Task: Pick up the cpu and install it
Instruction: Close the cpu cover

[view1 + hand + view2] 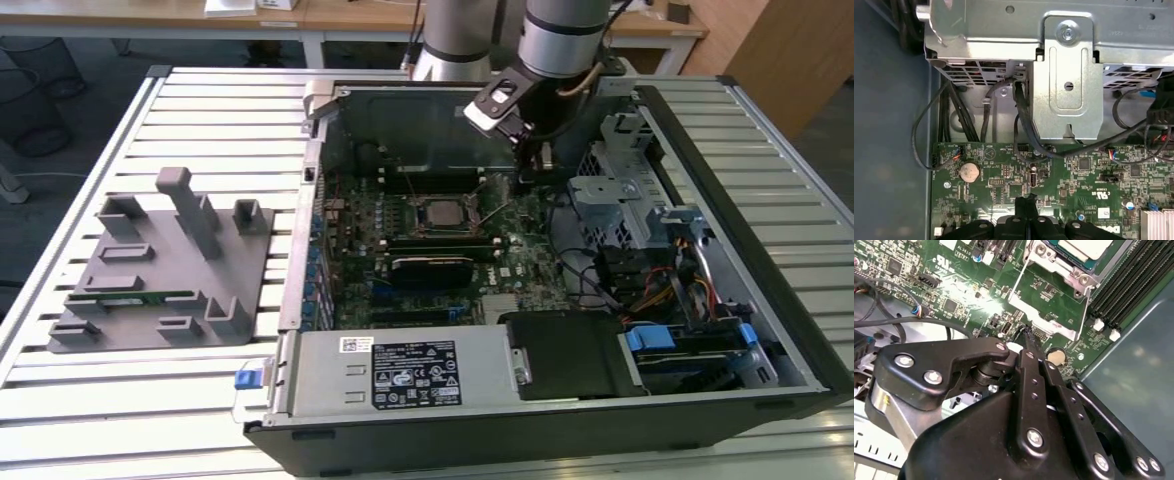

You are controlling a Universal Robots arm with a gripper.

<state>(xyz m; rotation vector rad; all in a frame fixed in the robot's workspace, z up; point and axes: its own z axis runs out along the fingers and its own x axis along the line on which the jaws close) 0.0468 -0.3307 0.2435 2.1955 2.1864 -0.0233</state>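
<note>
Risk I'd watch: tool tips sit low over the motherboard, beside what looks like the open socket frame. A slip could scrape parts or nudge the cpu, lying in its socket, prob. unclamped. Arm reaches down into the PC case, wrist pointing almost straight down. Tool fingers pinched together, holding nothing.

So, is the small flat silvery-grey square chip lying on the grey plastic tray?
No: in the exterior view the silvery-grey cpu sits on the green motherboard, well away from the grey tray.
</note>
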